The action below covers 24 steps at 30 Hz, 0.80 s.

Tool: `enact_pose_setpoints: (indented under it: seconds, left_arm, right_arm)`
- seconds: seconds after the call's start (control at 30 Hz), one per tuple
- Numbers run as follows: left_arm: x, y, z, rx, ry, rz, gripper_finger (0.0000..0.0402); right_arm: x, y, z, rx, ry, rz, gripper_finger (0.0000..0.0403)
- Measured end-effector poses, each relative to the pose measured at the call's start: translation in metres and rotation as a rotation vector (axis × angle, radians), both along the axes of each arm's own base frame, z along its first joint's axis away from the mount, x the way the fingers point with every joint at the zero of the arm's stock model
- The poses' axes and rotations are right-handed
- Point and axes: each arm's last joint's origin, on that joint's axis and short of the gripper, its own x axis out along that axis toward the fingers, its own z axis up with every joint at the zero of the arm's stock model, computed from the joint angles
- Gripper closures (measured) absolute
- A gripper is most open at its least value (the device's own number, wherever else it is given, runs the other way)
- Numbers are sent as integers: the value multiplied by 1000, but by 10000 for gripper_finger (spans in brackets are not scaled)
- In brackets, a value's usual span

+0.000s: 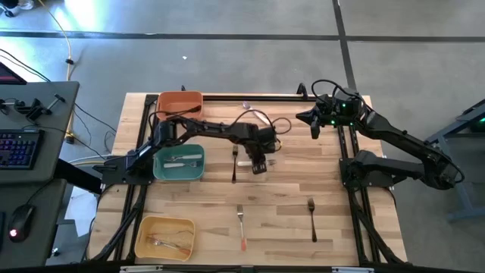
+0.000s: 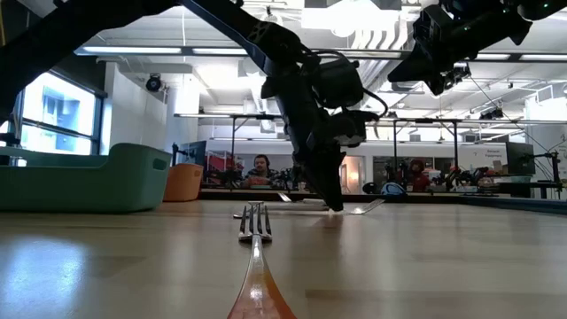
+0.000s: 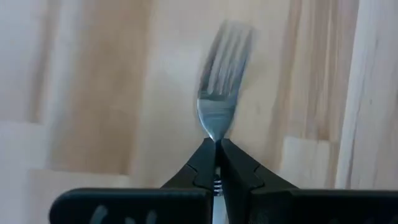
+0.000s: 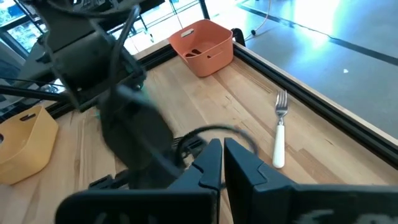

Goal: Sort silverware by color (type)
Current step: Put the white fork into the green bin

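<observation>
My left gripper [image 1: 258,165] reaches to the table's middle and is shut on a silver-headed fork [image 3: 219,93], whose tines point away from the fingers. A black fork [image 1: 234,163] lies just left of it. An orange-handled fork [image 1: 241,226] and another black fork [image 1: 311,218] lie flat near the front edge. A white-handled fork [image 4: 279,134] lies by the far rail. My right gripper [image 1: 314,121] hangs shut and holding nothing, raised over the table's far right. My left gripper pinches the fork at its neck [image 3: 215,138], just behind the head, between its two fingertips [image 3: 202,163]. The fingers come steeply from above and lie along the fork. The handle shows to the left of the fingers. Whether the fork is clear of the wood, I cannot tell.
Three bins stand along the left side: orange [image 1: 180,102] at the far end, teal [image 1: 179,164] in the middle with pale utensils inside, yellow [image 1: 165,236] at the front with several utensils. A black frame rail [image 1: 250,97] runs along the far edge. People sit in the room beyond.
</observation>
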Motion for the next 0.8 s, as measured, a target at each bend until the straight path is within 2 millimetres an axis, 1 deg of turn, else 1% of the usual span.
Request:
enact_pose_setpoints:
  seconds: [0.13,0.23,0.33,0.47,0.53,0.7,0.8]
  left_arm:
    - [-3,10,13,-19,-8,8,399]
    - [-10,17,15,-20,41,24,399]
    - [-17,26,19,20,74,42,400]
    - [-26,37,18,13,143,76,400]
    - [-29,39,21,8,159,86,400]
    - [-29,37,36,19,119,83,401]
    - [-30,37,40,19,112,90,401]
  right_arm:
    - [0,0,0,3,0,-1,403]
    - [0,0,0,-1,2,1,403]
    - [0,0,0,-3,2,2,403]
    - [0,0,0,-12,5,5,403]
    - [0,0,0,-11,8,6,403]
    - [0,0,-1,-17,10,8,403]
    - [0,0,-1,-18,11,9,403]
